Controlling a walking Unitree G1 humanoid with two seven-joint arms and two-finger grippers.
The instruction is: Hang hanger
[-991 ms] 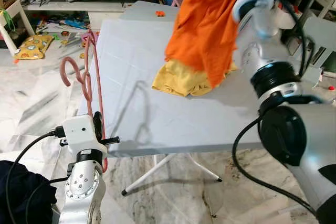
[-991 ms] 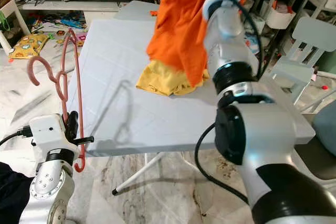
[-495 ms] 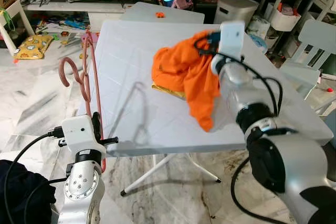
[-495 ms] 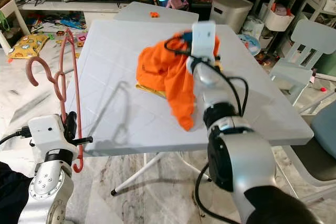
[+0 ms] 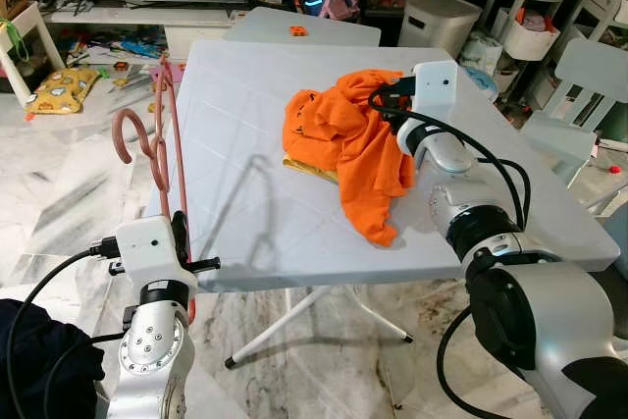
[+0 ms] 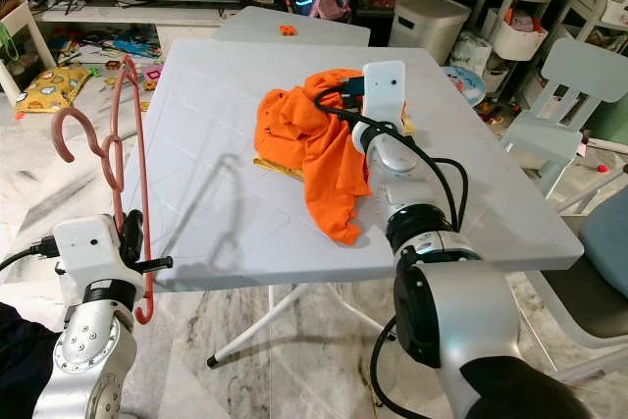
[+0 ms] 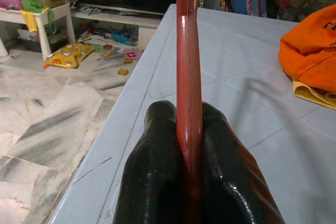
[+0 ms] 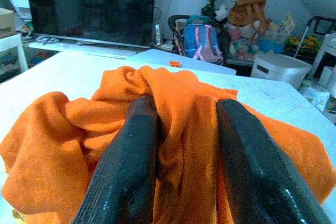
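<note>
A pink hanger (image 5: 181, 149) stands upright beside the white table's (image 5: 250, 223) front left corner, its hook (image 5: 126, 130) pointing away from the table. My left gripper (image 7: 188, 113) is shut on the hanger's lower bar, as the left wrist view shows. An orange shirt (image 5: 351, 140) lies bunched in the middle of the table, over a yellow garment (image 5: 308, 167). My right gripper (image 8: 184, 103) rests low on the shirt's far right side, its fingers (image 8: 128, 153) closed around a fold of orange cloth.
A second white table (image 5: 294, 26) with a small orange item stands behind. White chairs (image 5: 592, 74), a bin (image 5: 439, 17) and shelves crowd the right. Toys and a yellow cushion (image 5: 61, 85) lie on the marble floor at left. Dark cloth (image 5: 39, 350) sits by my left arm.
My right arm has brought the orange shirt down from high above the table onto the tabletop, over the yellow garment. The left arm and hanger have stayed put.
</note>
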